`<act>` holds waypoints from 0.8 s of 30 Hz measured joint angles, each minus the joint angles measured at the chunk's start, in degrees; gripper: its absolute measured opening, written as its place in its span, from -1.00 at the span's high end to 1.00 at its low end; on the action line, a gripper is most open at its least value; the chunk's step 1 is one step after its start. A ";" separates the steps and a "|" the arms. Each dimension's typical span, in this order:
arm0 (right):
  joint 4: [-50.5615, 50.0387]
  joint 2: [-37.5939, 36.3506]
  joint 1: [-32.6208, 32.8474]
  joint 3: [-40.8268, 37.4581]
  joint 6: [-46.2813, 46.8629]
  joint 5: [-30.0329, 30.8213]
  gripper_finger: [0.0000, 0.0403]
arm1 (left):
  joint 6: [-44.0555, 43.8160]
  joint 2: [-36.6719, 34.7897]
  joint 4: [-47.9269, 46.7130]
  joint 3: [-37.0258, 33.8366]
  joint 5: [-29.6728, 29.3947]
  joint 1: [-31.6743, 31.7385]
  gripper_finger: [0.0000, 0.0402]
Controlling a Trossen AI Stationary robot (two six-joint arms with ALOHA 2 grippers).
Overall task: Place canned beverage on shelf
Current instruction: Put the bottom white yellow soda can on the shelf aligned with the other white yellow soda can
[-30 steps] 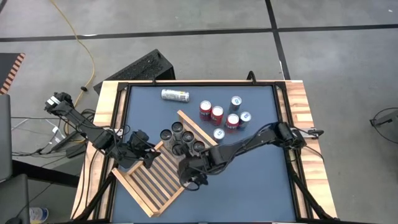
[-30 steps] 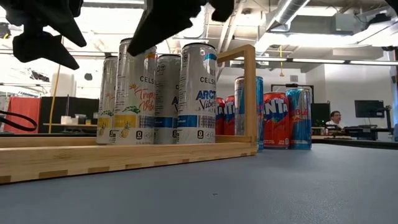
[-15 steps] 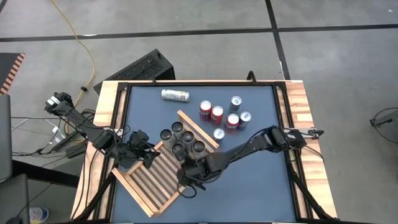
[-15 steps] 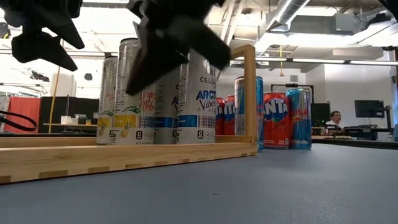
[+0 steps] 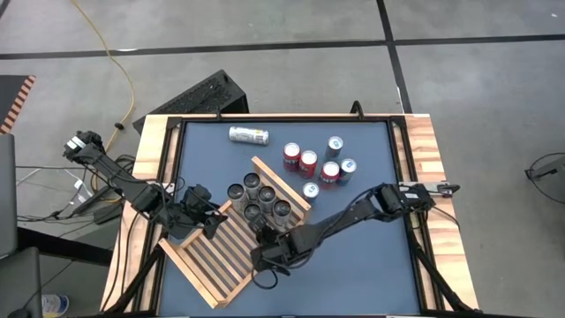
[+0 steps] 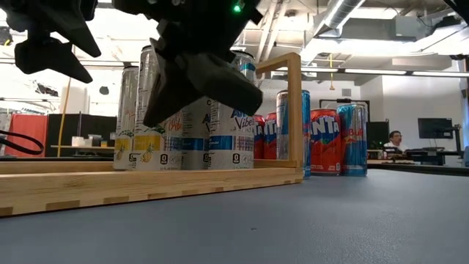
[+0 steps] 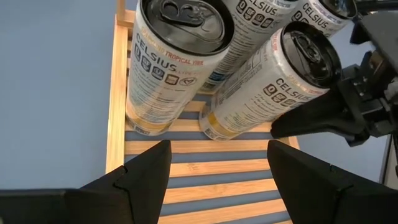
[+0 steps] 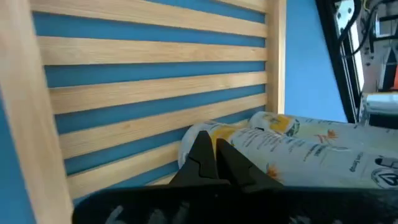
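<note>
Altogether 5 cans (image 5: pixel 259 198) on shelf (image 5: pixel 216 261)

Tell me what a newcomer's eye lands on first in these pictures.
First, the cluster of tall Celsius cans standing upright at one end of the slatted wooden shelf, which lies at an angle across the blue table. Next, the right gripper, shut, low over the shelf just beside those cans, while the left gripper is at the shelf's opposite edge. Behind, red and blue cans stand grouped, and one silver can lies on its side.
</note>
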 joint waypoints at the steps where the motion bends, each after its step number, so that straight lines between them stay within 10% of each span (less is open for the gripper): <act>1: 0.39 0.00 -0.04 0.00 -0.14 0.75 1.00 | 0.00 0.00 -0.04 0.00 -0.08 -0.01 -0.26; 24: 3.23 -0.02 -1.54 0.00 -0.60 1.91 1.00 | -0.02 0.00 -0.01 0.00 -1.27 -0.02 -0.26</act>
